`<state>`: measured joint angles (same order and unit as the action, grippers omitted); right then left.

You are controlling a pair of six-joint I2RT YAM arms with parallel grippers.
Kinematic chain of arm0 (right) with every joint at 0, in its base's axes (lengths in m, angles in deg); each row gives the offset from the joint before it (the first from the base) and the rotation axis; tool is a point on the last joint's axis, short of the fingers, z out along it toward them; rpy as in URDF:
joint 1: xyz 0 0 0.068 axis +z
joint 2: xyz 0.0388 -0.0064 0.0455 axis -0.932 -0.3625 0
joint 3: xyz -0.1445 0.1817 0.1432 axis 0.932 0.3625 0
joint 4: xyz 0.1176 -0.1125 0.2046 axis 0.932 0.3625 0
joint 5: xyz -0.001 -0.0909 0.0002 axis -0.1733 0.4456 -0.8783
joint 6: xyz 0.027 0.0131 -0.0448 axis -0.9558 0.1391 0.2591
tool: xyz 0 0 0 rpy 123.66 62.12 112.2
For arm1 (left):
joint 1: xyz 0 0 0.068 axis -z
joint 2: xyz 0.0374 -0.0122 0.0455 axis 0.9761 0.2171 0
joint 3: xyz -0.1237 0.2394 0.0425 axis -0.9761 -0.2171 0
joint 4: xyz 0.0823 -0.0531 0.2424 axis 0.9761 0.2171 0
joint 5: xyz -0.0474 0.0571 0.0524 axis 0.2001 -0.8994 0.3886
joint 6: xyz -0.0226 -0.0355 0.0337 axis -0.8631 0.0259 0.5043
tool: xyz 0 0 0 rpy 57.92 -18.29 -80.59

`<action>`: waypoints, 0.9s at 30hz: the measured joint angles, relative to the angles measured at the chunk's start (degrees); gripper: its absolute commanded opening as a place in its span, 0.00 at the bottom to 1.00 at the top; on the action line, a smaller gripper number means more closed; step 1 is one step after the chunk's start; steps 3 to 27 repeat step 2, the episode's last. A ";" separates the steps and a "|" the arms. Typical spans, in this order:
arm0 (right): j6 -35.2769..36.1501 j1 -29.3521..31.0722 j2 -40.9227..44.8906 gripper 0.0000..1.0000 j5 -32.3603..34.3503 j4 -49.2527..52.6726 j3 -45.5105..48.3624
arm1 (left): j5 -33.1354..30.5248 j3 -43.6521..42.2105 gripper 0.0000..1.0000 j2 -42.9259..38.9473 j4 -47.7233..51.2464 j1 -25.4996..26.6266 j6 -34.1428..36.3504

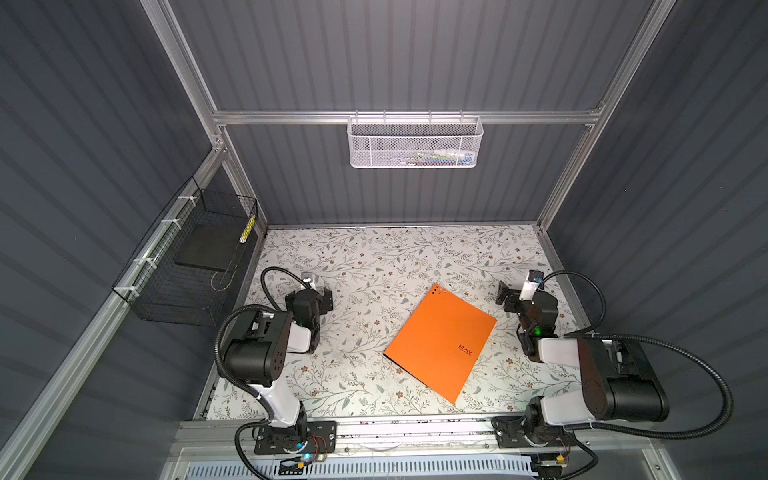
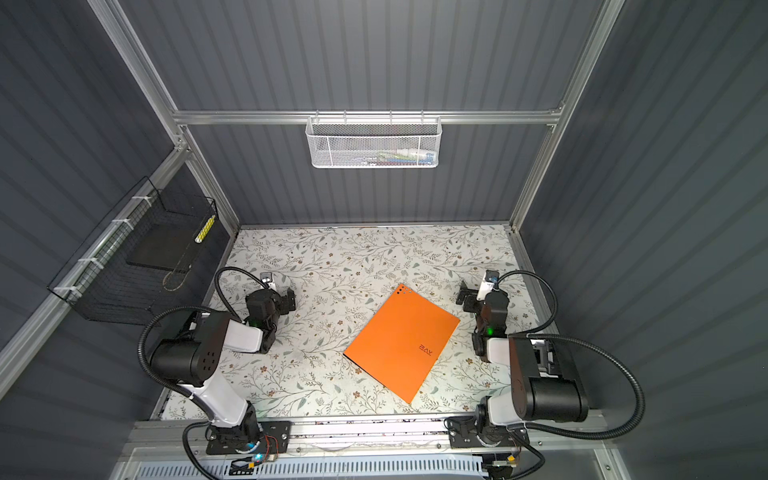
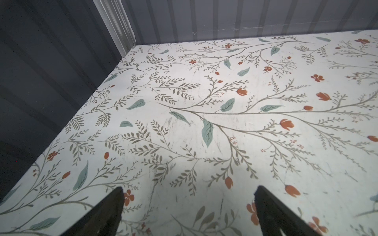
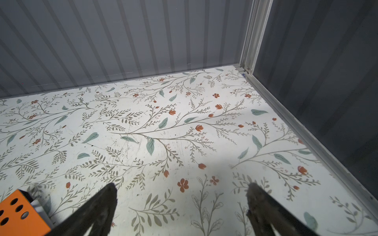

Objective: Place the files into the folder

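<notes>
Both top views show the folder (image 1: 441, 343) shut, lying askew between the left gripper (image 1: 325, 298) and right gripper (image 1: 507, 298), both gaping wide, empty, parked aside, probably since the files (image 4: 41, 210) already peek from inside

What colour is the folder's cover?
The folder is bright orange with a small dark logo, clearest in a top view.

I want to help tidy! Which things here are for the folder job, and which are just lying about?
For the job: orange folder; white paper showing at its corner; left gripper; right gripper.
Just lying about: white basket; black wire basket.
</notes>
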<state>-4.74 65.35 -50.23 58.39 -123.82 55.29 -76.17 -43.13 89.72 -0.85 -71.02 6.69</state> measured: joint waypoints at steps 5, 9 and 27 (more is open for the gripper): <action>0.09 0.00 0.00 0.99 0.00 0.00 0.00 | 0.00 0.00 1.00 0.00 0.00 0.00 0.00; 0.09 0.00 0.00 0.99 0.00 0.00 0.00 | 0.00 0.00 1.00 0.00 0.00 0.00 0.00; 0.09 0.00 0.00 0.99 0.00 0.00 0.00 | 0.00 0.00 1.00 0.00 0.00 0.00 0.00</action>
